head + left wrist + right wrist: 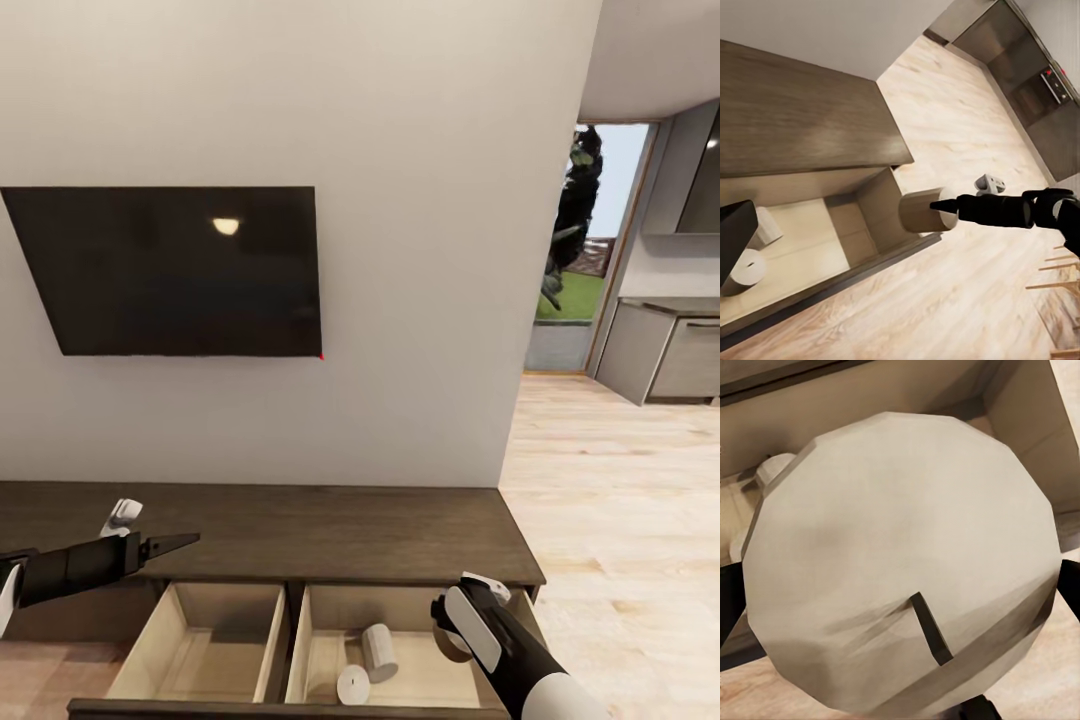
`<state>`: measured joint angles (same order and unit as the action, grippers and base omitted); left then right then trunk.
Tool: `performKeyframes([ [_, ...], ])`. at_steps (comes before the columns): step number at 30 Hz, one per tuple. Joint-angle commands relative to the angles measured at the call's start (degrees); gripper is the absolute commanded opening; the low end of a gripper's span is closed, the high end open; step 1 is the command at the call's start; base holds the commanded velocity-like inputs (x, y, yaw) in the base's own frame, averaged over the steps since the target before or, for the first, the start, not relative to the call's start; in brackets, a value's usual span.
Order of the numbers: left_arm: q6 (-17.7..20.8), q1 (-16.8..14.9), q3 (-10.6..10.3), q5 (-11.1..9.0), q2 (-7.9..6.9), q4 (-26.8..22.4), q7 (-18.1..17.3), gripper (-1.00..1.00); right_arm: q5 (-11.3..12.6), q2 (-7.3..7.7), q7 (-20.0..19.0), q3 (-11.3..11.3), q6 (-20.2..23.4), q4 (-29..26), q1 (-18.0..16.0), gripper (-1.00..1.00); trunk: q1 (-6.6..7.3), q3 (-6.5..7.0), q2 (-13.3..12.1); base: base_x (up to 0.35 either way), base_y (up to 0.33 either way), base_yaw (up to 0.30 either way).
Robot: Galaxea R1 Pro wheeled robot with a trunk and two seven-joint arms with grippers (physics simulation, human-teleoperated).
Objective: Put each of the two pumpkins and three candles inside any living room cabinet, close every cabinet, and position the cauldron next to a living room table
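Observation:
The low dark-brown cabinet [300, 528] stands against the wall with two pale drawers pulled out. Two white candles lie in the right drawer [325, 615]: one upright [380, 651] [766, 225], one on its side [353, 685] [745, 271]. My right gripper [446, 628] [942, 205] is shut on a third candle [918, 211] [900, 562], held above that drawer's right end. The left drawer [172, 640] holds nothing. Over the cabinet top's left part, my left gripper [172, 545] hovers open and holds nothing. The pumpkins, cauldron and table are out of view.
A black TV [170, 270] hangs on the wall above the cabinet. To the right, pale wood floor [620, 500] runs to a kitchen with grey cupboards [665, 350] and a glass door [575, 250]. Thin wooden sticks [1057, 274] show beside the drawers.

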<state>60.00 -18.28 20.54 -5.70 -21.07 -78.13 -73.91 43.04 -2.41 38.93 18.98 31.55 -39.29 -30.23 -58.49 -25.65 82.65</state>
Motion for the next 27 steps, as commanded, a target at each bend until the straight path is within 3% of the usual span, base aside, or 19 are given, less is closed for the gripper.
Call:
performKeyframes([
  [1,0.0,0.0,-0.01,-0.01,-0.01,0.0,-0.21,1.0,-0.06,-0.05,0.01,0.0,0.0,-0.03,-0.01,-1.0,-0.23,-0.18,0.42,0.0,0.0,0.0],
  [27,0.0,0.0,0.36,-0.05,-0.18,-0.1,-0.88,1.0,-0.15,-0.14,0.01,0.36,-1.4,0.71,-0.01,-1.0,-5.94,-4.85,10.84,0.0,0.0,0.0],
])
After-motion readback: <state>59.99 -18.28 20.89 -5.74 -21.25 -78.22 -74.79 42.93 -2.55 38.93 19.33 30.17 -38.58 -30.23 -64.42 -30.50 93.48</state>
